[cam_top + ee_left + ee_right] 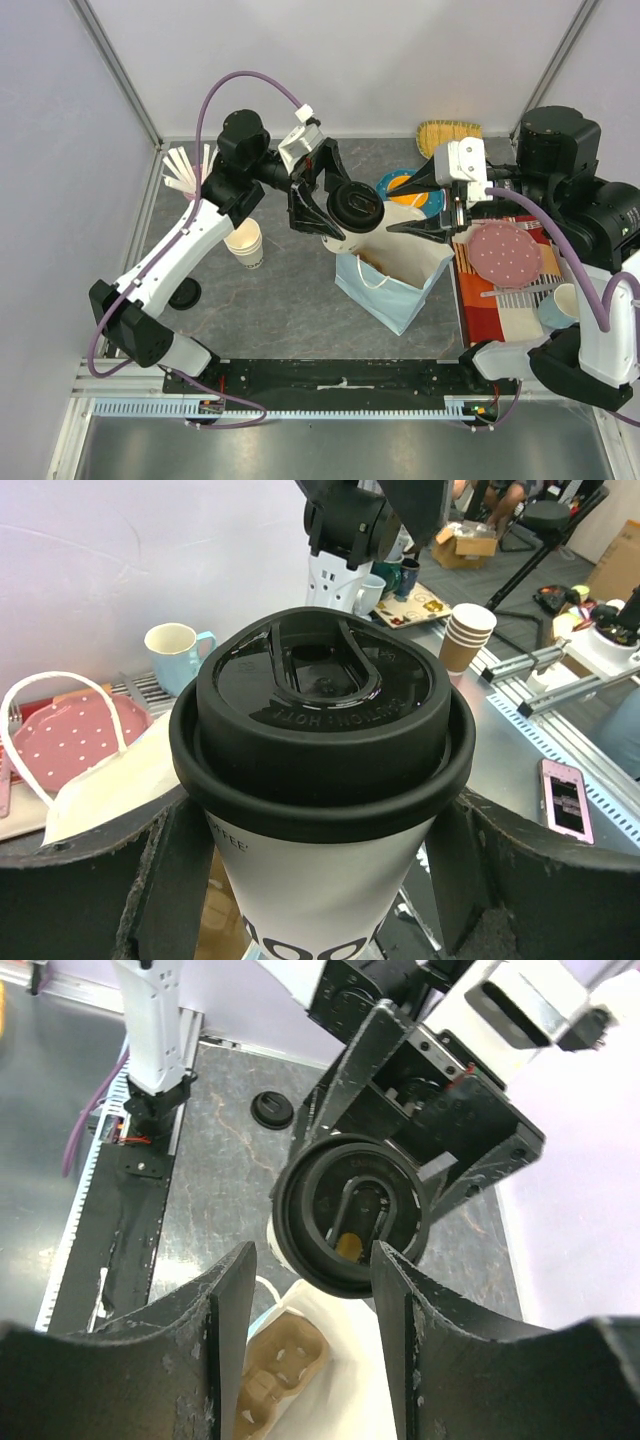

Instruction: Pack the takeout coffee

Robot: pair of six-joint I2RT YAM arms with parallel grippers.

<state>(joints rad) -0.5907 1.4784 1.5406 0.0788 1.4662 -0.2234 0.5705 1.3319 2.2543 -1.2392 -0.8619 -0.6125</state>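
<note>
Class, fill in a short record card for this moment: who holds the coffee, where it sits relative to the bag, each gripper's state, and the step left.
Held item: takeout coffee, black lid on
Holder: left gripper, shut on its sides
Position: above the rim of the open paper bag, not inside yet
Right gripper: right gripper open, empty, beside the coffee
In bag: brown cardboard tray
Step left: lower the coffee into the bag
</note>
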